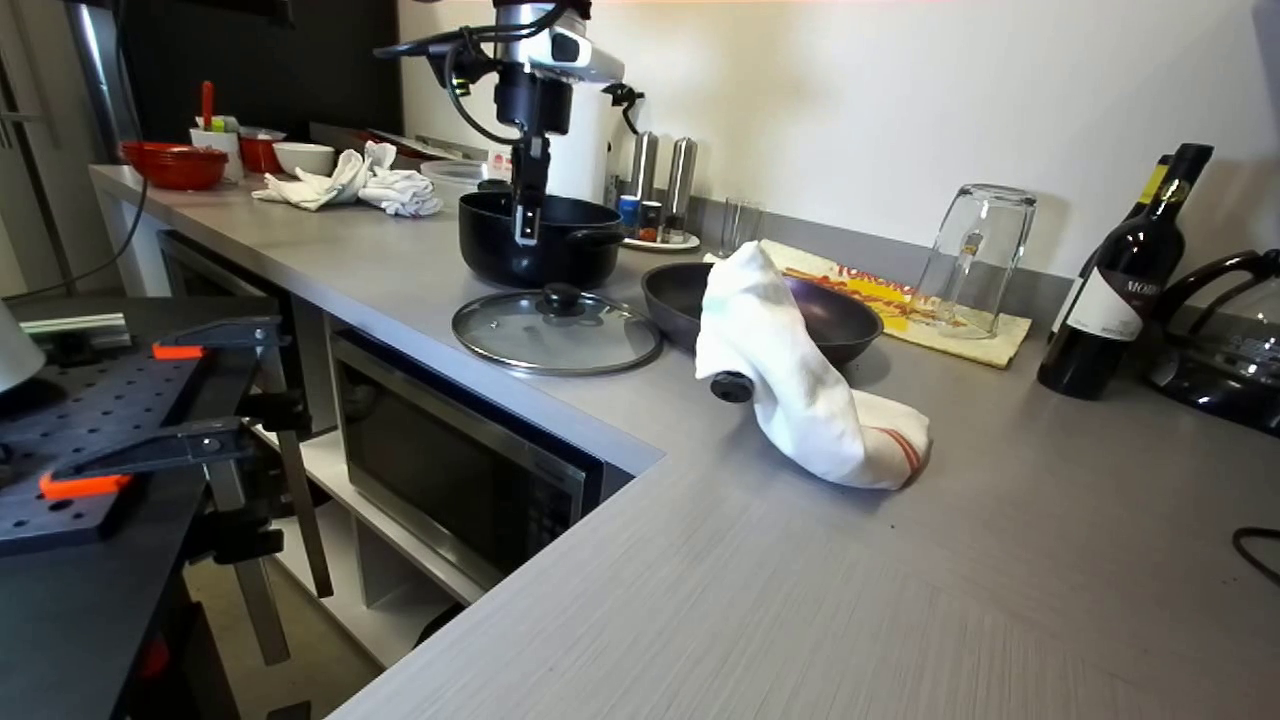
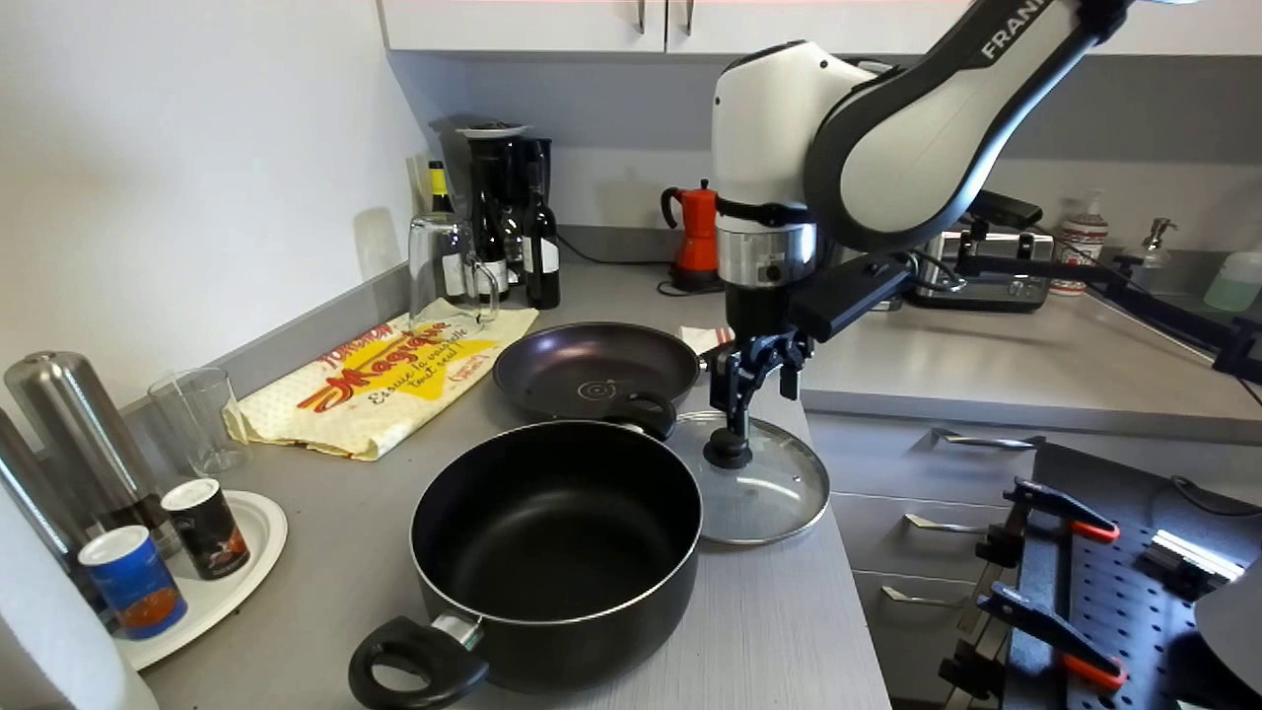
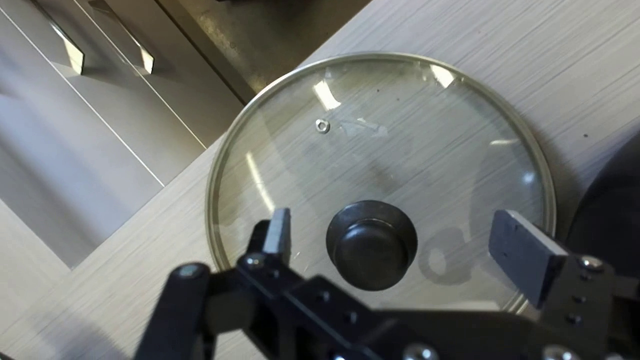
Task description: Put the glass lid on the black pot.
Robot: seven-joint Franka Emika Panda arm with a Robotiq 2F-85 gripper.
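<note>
In an exterior view, clock centred on frying pan [image 2: 595,370], 12 at top. On counter [image 2: 345,523]: printed cloth [image 2: 409,367] at 9 o'clock; glass mug [image 2: 441,271] standing on it, at 10; wine bottle [image 2: 541,258] at 11; red moka pot [image 2: 699,235] at 1. White plate [image 2: 219,597] at 8, bearing blue canister [image 2: 133,584] and dark canister [image 2: 205,531].

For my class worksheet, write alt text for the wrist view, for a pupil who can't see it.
An open gripper frames the black knob of a round glass lid without touching it. The lid lies on a pale counter near its edge, with drawer fronts at upper left and part of the black pot at right.
</note>
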